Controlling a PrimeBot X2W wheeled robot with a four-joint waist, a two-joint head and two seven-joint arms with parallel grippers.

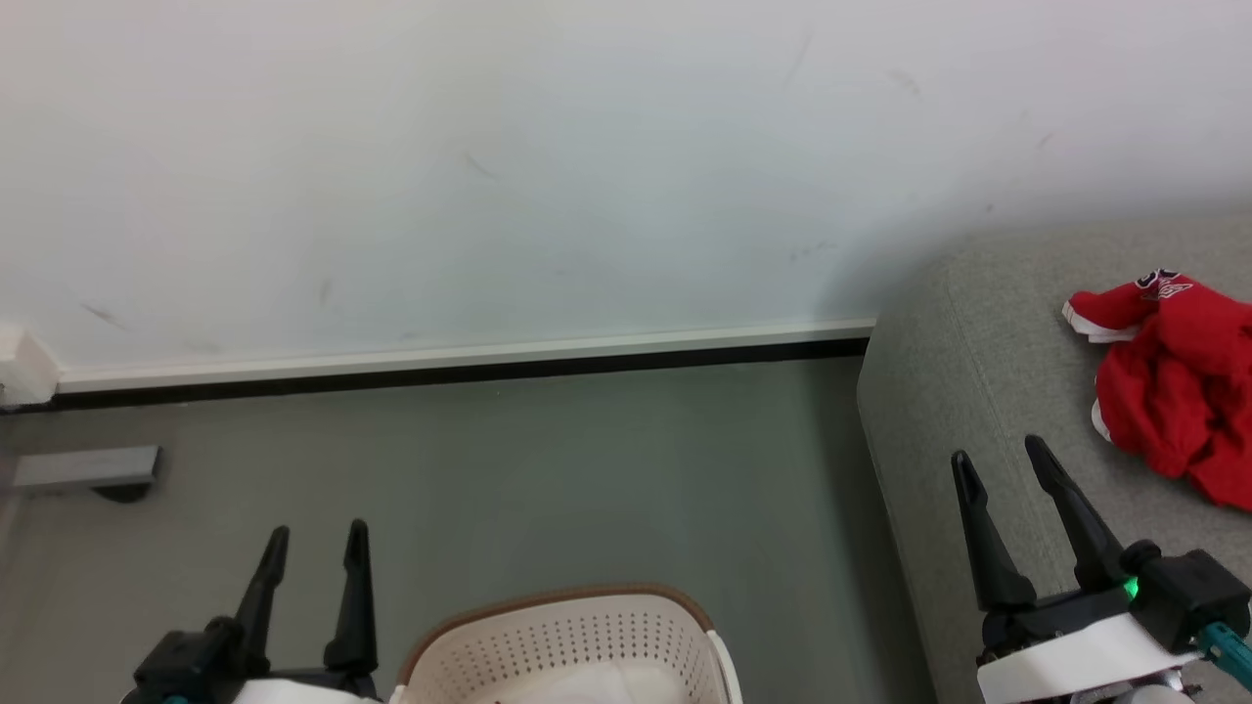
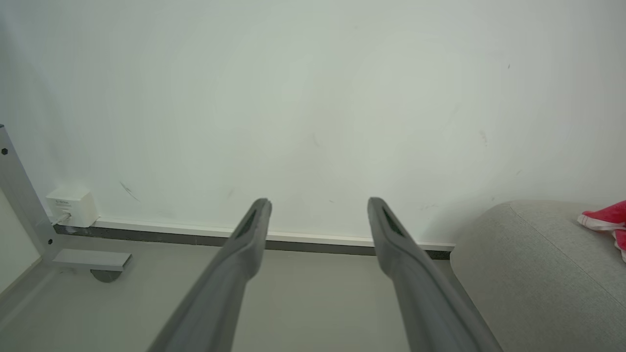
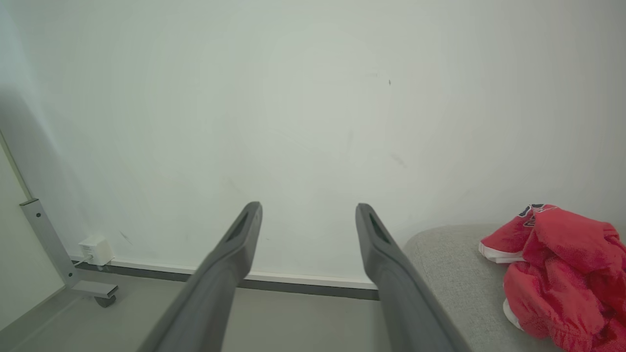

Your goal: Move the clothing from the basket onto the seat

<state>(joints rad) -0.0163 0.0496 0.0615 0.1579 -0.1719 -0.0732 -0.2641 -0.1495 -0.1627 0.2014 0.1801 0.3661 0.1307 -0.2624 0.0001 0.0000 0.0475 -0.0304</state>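
Clothing: we see a red garment (image 1: 1174, 391) crumpled on the seat (image 1: 978, 391). Its long axis runs from a white-trimmed end near the wall (image 1: 587, 147) down toward the head view's right edge.
Basket: the basket (image 1: 558, 594) stands mouth up on the floor (image 1: 587, 469), left of the seat and apart from it.
Left tool: the left tool (image 1: 319, 530) is spread wide and empty, just left of the basket, pointing at the wall.
Right tool: the right tool (image 1: 998, 450) is spread wide and empty. It shows against the seat's rounded edge, near the garment but apart from it.
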